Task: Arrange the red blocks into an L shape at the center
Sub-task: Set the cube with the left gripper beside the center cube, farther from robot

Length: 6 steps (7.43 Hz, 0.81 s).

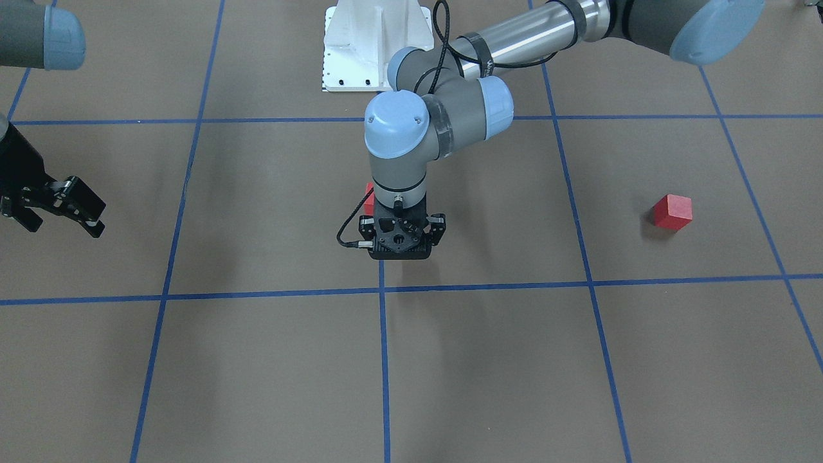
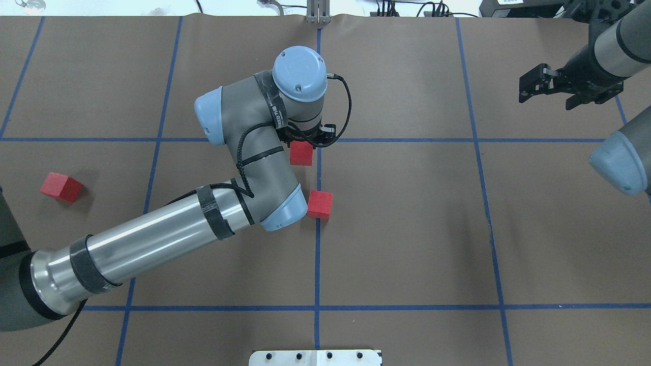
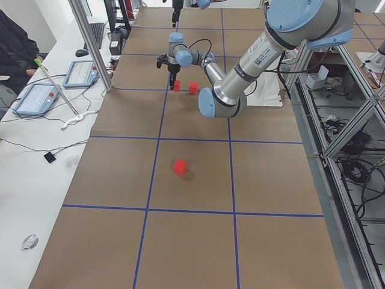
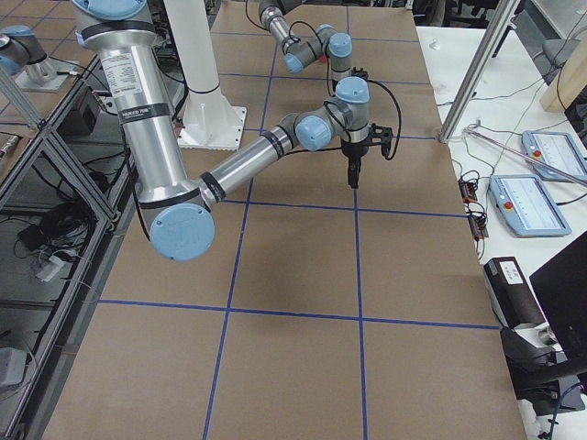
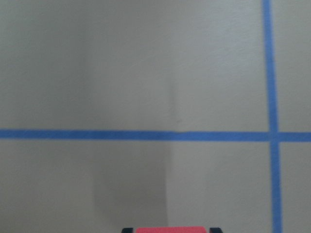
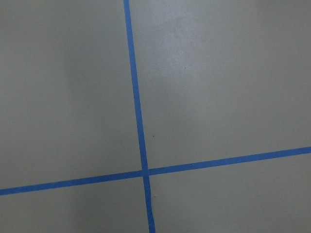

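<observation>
The bench (image 2: 407,229) is matte brown, ruled into large squares by blue tape (image 2: 317,264). Along one side runs a white table (image 3: 30,180) carrying two tablets (image 3: 80,73), a keyboard (image 3: 96,33) and cables (image 3: 78,117). Aluminium framing (image 3: 355,120) stands opposite.

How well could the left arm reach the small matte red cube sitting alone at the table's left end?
Probably yes: bare floor surrounds the lone red cube, but the left gripper seems closed on another red cube.

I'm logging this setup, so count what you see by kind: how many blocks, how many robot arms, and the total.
red blocks: 3
robot arms: 2
total: 5
</observation>
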Available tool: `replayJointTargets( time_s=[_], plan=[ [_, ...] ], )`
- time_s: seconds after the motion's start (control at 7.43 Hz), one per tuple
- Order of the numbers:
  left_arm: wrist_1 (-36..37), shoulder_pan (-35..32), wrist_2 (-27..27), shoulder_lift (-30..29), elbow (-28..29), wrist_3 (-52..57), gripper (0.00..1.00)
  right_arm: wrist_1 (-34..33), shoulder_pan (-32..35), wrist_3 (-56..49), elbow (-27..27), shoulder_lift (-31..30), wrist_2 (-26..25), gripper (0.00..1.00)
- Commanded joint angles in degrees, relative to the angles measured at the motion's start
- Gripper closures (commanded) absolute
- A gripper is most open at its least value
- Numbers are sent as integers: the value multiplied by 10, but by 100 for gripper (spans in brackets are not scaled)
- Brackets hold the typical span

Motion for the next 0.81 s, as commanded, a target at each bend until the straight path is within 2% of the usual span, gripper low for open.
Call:
replayJointTargets(
  time_s=[0.0,0.67],
  plan=[
    [-61,17,1,-13,57,-1,100,0,0,1,0,0,1,1],
    [-55,23,-3,-16,44,-8,100,0,-5,2,-2,-2,1,1]
  ],
)
